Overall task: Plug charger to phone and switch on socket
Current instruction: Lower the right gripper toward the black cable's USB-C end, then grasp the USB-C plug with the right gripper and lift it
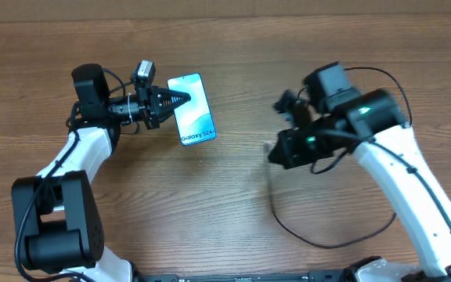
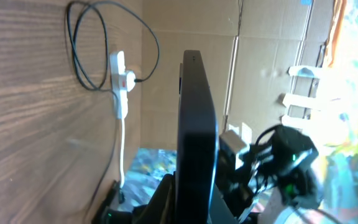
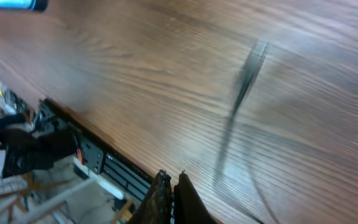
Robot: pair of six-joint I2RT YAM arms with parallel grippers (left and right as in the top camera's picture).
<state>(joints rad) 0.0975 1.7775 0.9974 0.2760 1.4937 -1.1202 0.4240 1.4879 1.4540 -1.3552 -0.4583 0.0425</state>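
The phone point(image 1: 194, 110), light blue screen up, is tilted off the table, and my left gripper point(image 1: 175, 100) is shut on its left edge. In the left wrist view the phone point(image 2: 197, 124) shows edge-on as a dark slab between the fingers point(image 2: 194, 202). The socket point(image 2: 120, 81), white with red marks and a white cord, lies beyond it, with the looped black charger point(image 2: 82, 53) beside it. In the overhead view the socket is hidden under my right arm. My right gripper point(image 1: 275, 153) is shut point(image 3: 170, 182) well above the table, with the charger point(image 3: 241, 99) blurred ahead of it and apart from the fingers.
The charger's black loop point(image 1: 327, 241) lies on the wood near the front right. The table's front edge and arm-base hardware point(image 3: 73, 149) are close to the right gripper. Cardboard walls point(image 2: 272, 56) stand behind the table.
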